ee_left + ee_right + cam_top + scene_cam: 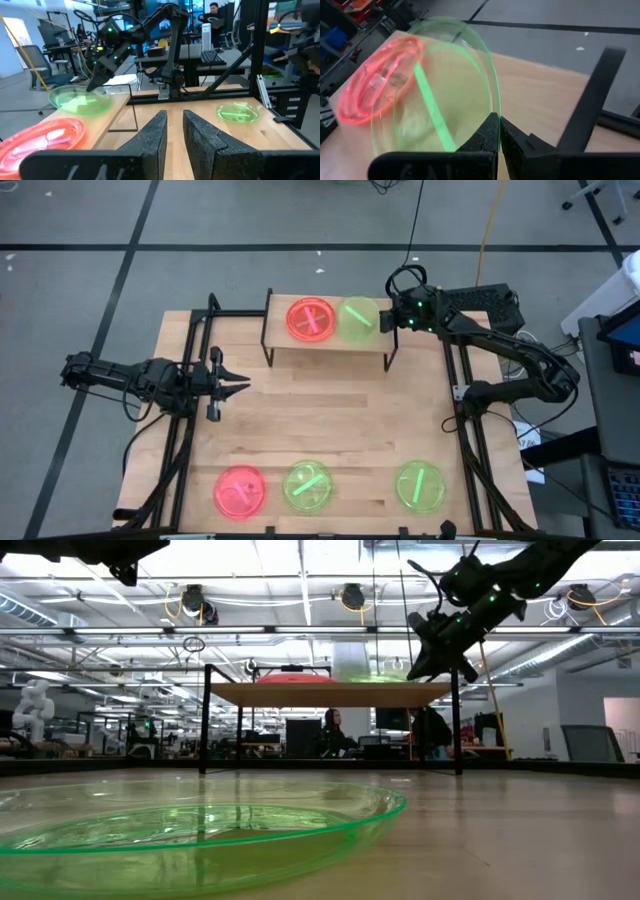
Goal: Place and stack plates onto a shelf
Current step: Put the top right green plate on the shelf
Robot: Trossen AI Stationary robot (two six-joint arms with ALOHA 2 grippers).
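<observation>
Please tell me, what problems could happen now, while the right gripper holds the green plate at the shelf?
1. The right gripper pinches only the rim of the green plate, which sits at the right end of the shelf. On release it may slide or tip off that end.
2. This plate sits against the pink plates. A sideways push might shift the pink ones.
3. The left gripper waits open over the table, away from the shelf, so it probably adds no risk.

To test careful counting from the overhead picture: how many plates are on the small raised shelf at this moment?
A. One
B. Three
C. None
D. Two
B: the shelf carries a stack of two pink plates and a green plate side by side, the right claw pinching the green one's rim; three more plates lie on the table's near edge.
</observation>
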